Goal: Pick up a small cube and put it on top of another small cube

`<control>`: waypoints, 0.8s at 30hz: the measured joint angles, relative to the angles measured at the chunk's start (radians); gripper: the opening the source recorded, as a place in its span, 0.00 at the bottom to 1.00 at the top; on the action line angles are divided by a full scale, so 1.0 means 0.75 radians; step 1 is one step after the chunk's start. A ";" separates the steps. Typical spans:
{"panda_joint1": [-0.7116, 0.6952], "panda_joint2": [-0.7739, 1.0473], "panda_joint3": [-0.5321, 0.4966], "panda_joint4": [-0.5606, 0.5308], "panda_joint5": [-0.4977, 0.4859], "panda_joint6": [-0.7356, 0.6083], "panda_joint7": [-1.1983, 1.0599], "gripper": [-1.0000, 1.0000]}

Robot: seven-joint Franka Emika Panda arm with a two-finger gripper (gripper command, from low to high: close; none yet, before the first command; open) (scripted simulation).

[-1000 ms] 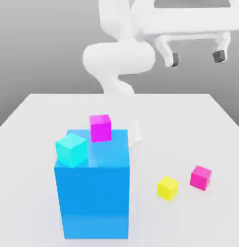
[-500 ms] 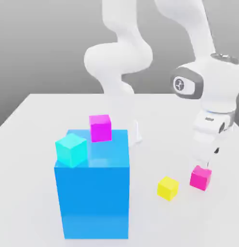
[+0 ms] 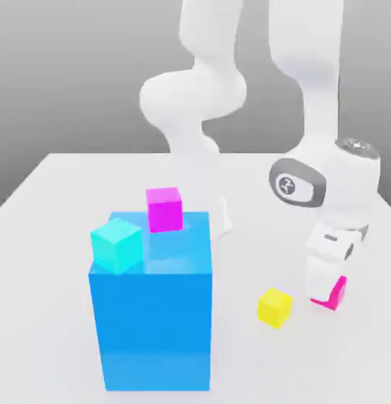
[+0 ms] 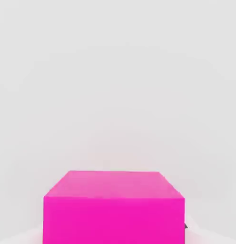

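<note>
Counter [image 3: 57, 177] layout, from the exterior view's left: cyan cube [image 3: 117, 245] and one small magenta cube [image 3: 165, 209] sit apart on top of the big blue block [image 3: 151, 316]. Yellow cube [image 3: 274, 307] rests on the counter. At the right, my fingers [image 3: 323, 278] are drawn narrow, clamped on the other small magenta cube [image 4: 114, 209], which sits on the counter near the yellow one.

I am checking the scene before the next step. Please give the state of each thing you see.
gripper: shut on the magenta cube on the table
magenta cube on the table: gripped, not lifted
second magenta cube: resting on the blue block
cyan cube: on the blue block's edge
blue block: upright
yellow cube: untouched
</note>
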 joint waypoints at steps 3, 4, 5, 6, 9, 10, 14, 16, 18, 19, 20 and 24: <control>-0.029 -0.142 0.058 -0.028 0.119 -0.113 -0.087 0.00; -0.034 -0.185 0.061 -0.030 0.156 -0.153 -0.114 0.00; -0.067 -0.214 0.051 -0.016 0.181 -0.195 -0.133 0.00; -0.096 -0.238 0.040 0.004 0.202 -0.240 -0.150 0.00; -0.183 -0.298 -0.012 0.080 0.234 -0.374 -0.183 0.00; -0.220 -0.317 -0.033 0.106 0.238 -0.420 -0.189 0.00; -0.342 -0.391 -0.109 0.214 0.240 -0.601 -0.204 0.00; -0.391 -0.427 -0.153 0.268 0.234 -0.692 -0.206 0.00; -0.445 -0.464 -0.198 0.322 0.224 -0.782 -0.206 0.00; -0.473 -0.482 -0.223 0.349 0.217 -0.827 -0.204 0.00; -0.501 -0.501 -0.248 0.376 0.210 -0.872 -0.202 0.00; -0.614 -0.576 -0.346 0.484 0.176 -1.053 -0.190 0.00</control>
